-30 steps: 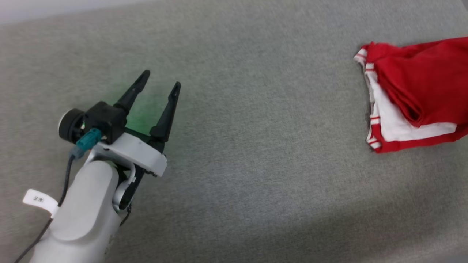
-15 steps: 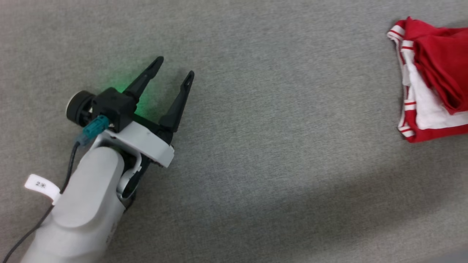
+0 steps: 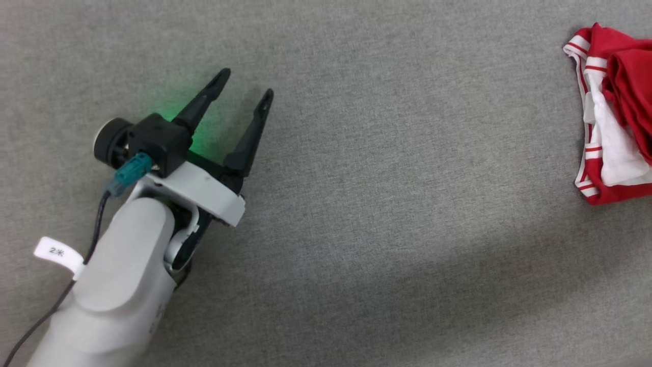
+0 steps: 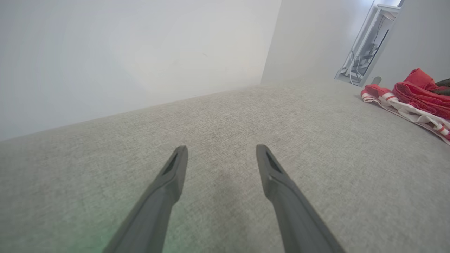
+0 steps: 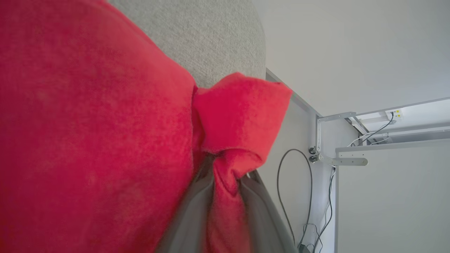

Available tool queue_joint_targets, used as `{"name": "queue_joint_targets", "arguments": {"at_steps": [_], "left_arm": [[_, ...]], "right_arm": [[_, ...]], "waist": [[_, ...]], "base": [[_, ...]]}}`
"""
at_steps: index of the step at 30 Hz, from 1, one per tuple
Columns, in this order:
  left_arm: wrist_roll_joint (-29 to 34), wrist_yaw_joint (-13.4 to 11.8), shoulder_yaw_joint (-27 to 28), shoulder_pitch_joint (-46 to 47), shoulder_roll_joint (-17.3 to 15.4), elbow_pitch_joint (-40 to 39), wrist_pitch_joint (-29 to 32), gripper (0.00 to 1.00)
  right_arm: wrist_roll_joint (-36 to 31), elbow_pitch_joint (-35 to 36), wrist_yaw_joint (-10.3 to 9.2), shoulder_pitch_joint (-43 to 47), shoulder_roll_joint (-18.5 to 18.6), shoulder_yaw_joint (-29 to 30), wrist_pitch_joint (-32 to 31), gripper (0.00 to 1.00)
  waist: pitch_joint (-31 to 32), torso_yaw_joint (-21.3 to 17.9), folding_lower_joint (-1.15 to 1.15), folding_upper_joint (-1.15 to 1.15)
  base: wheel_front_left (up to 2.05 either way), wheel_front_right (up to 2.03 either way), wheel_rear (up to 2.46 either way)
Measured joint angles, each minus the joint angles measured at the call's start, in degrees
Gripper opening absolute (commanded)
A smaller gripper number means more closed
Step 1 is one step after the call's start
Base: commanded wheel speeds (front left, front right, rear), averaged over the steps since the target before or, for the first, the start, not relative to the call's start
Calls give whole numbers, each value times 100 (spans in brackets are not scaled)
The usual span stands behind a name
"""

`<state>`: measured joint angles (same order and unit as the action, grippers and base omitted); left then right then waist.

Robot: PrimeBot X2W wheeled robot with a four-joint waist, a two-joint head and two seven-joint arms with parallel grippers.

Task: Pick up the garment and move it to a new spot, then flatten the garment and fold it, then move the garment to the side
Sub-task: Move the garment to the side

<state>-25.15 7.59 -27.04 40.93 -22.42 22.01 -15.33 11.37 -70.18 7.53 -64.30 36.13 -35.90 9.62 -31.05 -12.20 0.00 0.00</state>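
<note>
Red shirt [image 3: 619, 117] lay bunched at the far right of the grey surface [image 3: 387, 204], clamped in the right gripper [image 5: 225, 175]; the left gripper [image 3: 244, 84] hung spread and empty. Apparently the final sideways move; release should follow.

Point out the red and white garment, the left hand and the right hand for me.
garment [image 3: 614, 137], head view, on its white fabric.
left hand [image 3: 246, 82], head view, midway between its open fingertips.
right hand [image 5: 228, 172], right wrist view, between fingertips pinching red cloth.
</note>
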Motion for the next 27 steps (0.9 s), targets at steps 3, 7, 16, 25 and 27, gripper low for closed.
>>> {"name": "queue_joint_targets", "arguments": {"at_steps": [3, 7, 16, 25, 27], "left_arm": [[-5, -2, 37, -50, -20, 58, 3, 100], [-18, -3, 146, -232, -26, 107, 18, 100], [-167, -4, 555, -825, 20, 102, 20, 100], [-31, -113, 1360, -1726, 87, -94, 20, 100], [1, -138, 1523, -1969, 143, -193, 21, 100]], "right_arm": [[-94, -111, 0, -21, -31, 96, 23, 100], [-189, -185, 0, -94, -12, 244, 74, 100], [-51, -115, 0, 10, -140, 791, 482, 100], [-276, 1606, 0, 1330, -557, 2157, 535, 100], [-361, 2051, 0, 1869, -746, 2529, 534, 100]], "waist": [[92, 12, 0, 0], [278, 35, 0, 0], [830, 157, 0, 0], [1464, 403, 0, 0], [1614, 466, 0, 0]], "base": [[0, 0, 0], [0, 0, 0], [0, 0, 0], [0, 0, 0], [0, 0, 0]]}}
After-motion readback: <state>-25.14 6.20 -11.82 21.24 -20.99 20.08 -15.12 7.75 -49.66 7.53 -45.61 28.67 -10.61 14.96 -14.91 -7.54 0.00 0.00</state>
